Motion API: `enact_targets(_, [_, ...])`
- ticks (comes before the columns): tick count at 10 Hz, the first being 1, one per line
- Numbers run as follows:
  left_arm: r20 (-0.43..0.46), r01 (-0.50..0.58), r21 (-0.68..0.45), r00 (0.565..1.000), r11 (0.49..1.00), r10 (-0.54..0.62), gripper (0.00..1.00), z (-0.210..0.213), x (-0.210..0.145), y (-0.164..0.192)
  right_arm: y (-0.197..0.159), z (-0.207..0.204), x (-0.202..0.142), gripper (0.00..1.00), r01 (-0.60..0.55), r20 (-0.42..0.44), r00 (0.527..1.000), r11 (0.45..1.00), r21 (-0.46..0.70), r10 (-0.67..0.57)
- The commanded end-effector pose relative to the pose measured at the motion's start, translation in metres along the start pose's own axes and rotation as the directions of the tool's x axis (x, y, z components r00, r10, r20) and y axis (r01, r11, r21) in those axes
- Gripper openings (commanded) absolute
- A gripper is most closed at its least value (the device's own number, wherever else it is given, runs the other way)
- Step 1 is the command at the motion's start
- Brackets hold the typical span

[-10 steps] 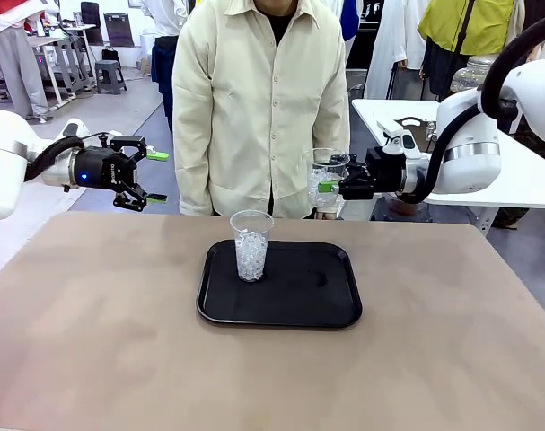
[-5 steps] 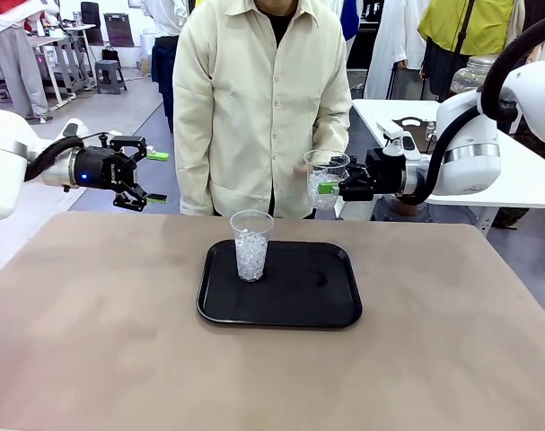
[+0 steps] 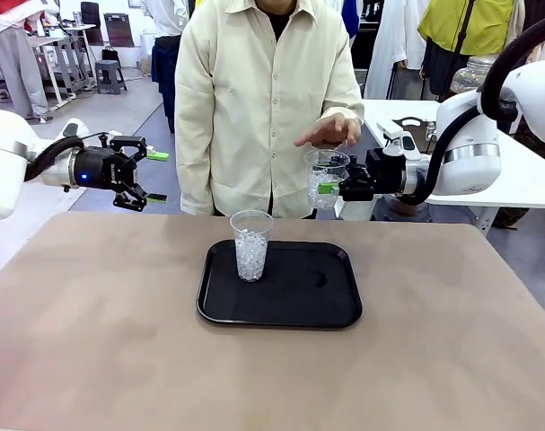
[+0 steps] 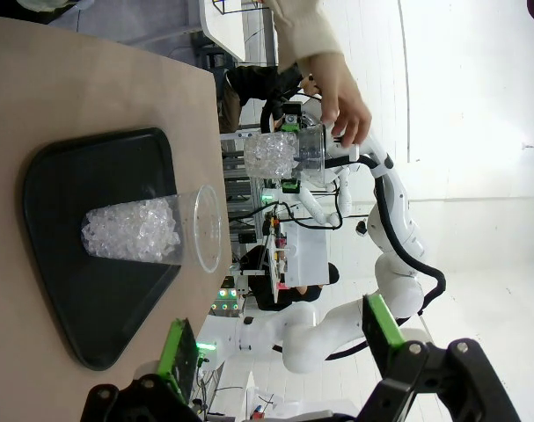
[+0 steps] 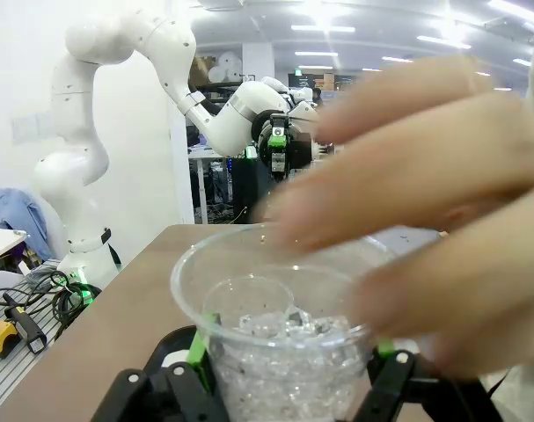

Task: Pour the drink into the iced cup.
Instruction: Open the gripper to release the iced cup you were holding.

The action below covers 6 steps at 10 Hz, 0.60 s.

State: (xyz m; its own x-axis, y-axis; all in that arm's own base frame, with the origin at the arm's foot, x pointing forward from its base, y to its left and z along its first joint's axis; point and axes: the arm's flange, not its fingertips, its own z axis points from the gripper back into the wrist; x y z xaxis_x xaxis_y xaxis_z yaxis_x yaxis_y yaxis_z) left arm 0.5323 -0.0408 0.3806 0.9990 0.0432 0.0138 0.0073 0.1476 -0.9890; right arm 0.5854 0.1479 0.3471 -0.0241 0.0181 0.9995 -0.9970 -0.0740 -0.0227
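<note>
A tan bench (image 3: 92,341) carries a black rectangular tray (image 3: 299,296), with a clear plastic cup of ice (image 3: 251,244) upright on its left part. Beyond the far edge the right gripper (image 3: 330,187) has its jaws clamped on a second clear iced cup (image 3: 324,166) under a person's hand (image 3: 326,133). The left gripper (image 3: 155,177) hovers with jaws apart.

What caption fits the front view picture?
Right gripper holds one iced cup below a person's hand; a second iced cup stands on the black tray.

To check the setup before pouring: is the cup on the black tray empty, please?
No, the cup standing on the tray holds clear ice up to about three quarters of its height.
</note>
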Motion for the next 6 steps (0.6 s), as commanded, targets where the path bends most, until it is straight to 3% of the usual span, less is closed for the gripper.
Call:
enact_targets(1, [0.011, -0.01, -0.007, 1.0, 1.0, 0.01, 1.0, 0.0003, -0.0002, -0.0024, 0.0015, -0.0008, 0.0029, 0.81, -0.014, -0.001, 1.0, 1.0, 0.001, 0.014])
enact_targets(6, [0.011, -0.01, -0.007, 1.0, 1.0, 0.01, 1.0, 0.0003, -0.0002, -0.0024, 0.0015, -0.0008, 0.0029, 0.81, -0.014, -0.001, 1.0, 1.0, 0.001, 0.014])
